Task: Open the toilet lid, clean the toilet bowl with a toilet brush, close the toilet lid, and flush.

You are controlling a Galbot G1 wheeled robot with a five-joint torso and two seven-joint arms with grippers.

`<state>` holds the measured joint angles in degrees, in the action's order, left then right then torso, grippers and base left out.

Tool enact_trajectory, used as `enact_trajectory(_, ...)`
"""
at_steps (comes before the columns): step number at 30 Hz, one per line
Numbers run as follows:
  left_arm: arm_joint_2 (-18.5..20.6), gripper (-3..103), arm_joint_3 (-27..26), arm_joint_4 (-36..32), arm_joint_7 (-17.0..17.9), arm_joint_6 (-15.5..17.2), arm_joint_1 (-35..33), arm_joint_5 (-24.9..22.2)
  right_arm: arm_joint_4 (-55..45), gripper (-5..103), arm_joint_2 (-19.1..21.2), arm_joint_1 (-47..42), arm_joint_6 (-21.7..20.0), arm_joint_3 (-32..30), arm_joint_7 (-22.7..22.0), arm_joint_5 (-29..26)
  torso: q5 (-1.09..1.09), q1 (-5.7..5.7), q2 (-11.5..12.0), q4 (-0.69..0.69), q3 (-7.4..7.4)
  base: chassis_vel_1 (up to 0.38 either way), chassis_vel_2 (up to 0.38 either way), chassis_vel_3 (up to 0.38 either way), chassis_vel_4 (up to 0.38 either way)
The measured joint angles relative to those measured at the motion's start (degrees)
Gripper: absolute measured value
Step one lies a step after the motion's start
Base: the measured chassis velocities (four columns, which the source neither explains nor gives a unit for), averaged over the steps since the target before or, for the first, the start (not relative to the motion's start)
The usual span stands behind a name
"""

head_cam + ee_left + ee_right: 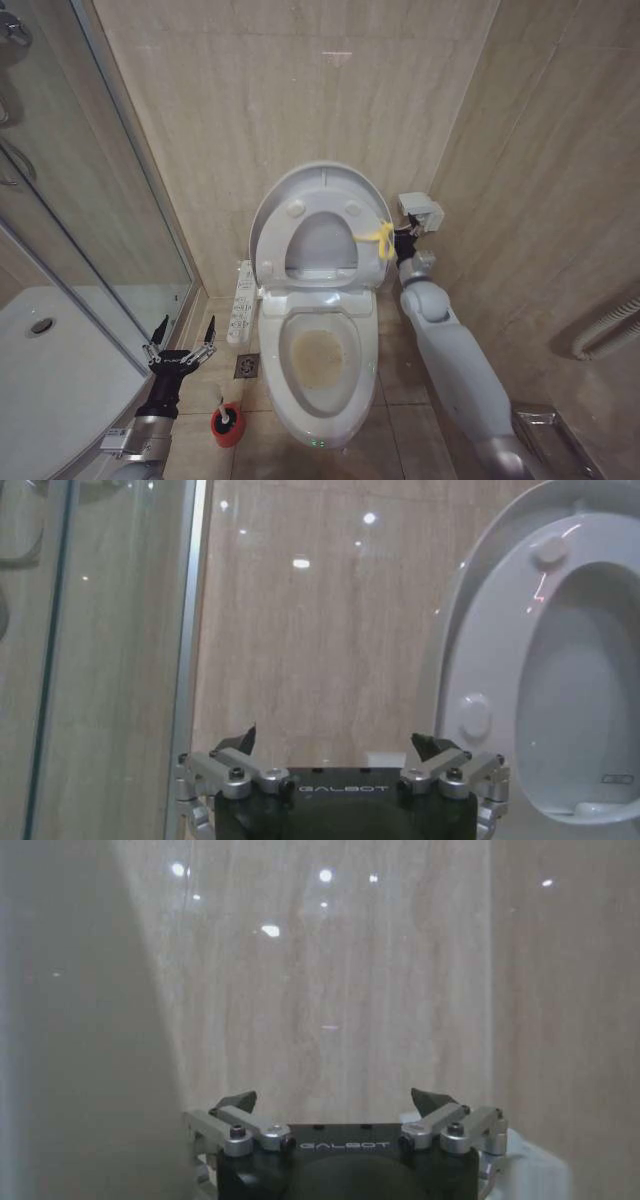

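The large glossy white oval plastic toilet lid (pixel 320 195) stands raised against the beige tiled wall (pixel 300 80), the white ring-shaped seat (pixel 300 240) up with it, a yellow tie (pixel 380 240) at its edge. The right gripper (pixel 408 232) sits just beside that tie, fingers spread in the right wrist view. The left gripper (pixel 184 335) hovers open near the floor, the small red-cupped toilet brush (pixel 227 420) just below it and the stained white ceramic toilet bowl (pixel 320 360) off to its right.

glass shower door (pixel 90 200) at left, floor drain (pixel 246 366) nr white control panel (pixel 241 303), beige tile wall (pixel 300 80).
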<state>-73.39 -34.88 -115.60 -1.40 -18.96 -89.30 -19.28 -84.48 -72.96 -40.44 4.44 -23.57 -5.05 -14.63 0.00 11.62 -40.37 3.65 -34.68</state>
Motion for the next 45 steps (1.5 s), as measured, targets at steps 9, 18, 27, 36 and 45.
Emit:
enact_trajectory(9,0.0,100,0.0,0.0,0.0,0.0,0.0,0.0,-9.6,100,3.3,-16.0,0.8,-4.2,0.7,-2.9,0.02,0.00,0.0,0.01,0.01,0.000,0.000,0.000,0.000)
enact_trajectory(18,0.0,100,0.0,0.0,0.0,0.0,0.0,0.0,-18.2,100,0.9,-29.9,2.5,-7.0,0.6,-1.1,0.00,0.00,0.0,0.03,0.01,0.000,0.000,0.000,0.000)
enact_trajectory(27,0.0,100,0.0,0.0,0.0,0.0,0.0,0.0,-21.9,100,-2.6,-35.6,3.8,-10.4,-2.7,3.2,0.00,0.00,0.0,0.01,0.00,0.000,0.000,0.000,0.000)
enact_trajectory(36,0.0,100,0.0,0.0,0.0,0.0,0.0,0.0,-25.0,100,-4.5,-40.7,4.7,-14.2,-2.9,3.8,0.00,0.00,0.0,0.03,0.00,0.000,0.000,0.000,0.000)
enact_trajectory(45,0.0,100,0.0,0.0,0.0,0.0,0.0,0.0,-28.5,100,-9.2,-43.6,4.9,-15.1,-2.7,7.5,-0.01,0.00,0.0,0.02,0.00,0.000,0.000,0.000,0.000)
